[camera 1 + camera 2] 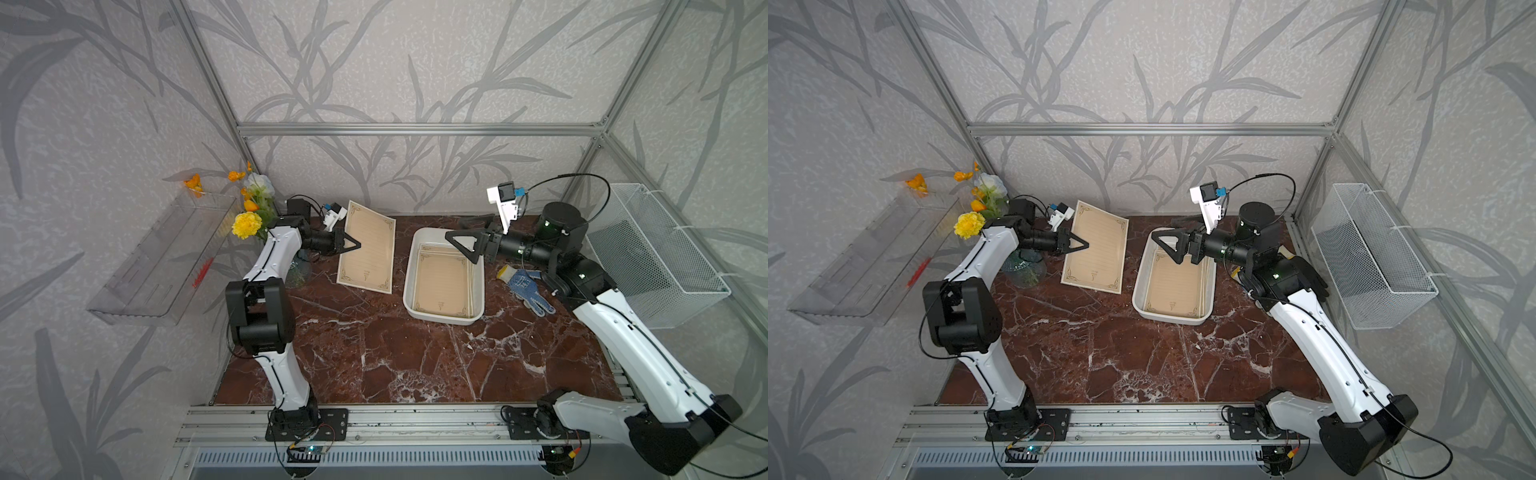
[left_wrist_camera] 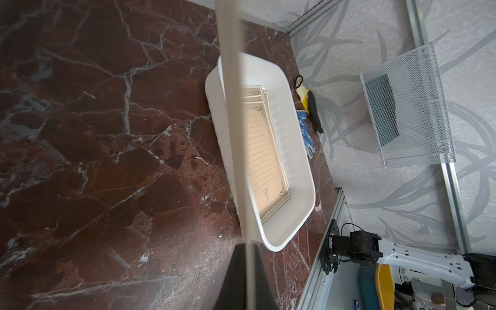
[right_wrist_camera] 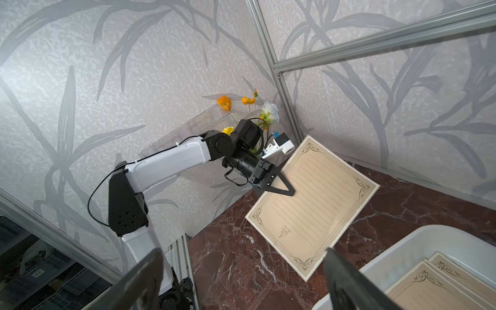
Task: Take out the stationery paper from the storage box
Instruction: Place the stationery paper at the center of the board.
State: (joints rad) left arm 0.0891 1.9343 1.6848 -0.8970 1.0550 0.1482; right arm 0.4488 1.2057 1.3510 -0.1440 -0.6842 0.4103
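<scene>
My left hand (image 1: 356,245) pinches one stationery paper (image 1: 370,253) by its edge, tilted beside the storage box (image 1: 409,286); it could slip or crease. Three staggered sheets (image 1: 442,286) lie inside under my spread-jawed right hand (image 1: 460,248), which might snag two together. Four sheets, one box.

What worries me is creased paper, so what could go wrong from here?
The left gripper pinches one sheet by one edge, so it may bend or slip. The open right gripper hangs over the fanned stack in the storage box and could catch several sheets or crumple one. The glass vase beside the left arm could get knocked.
</scene>
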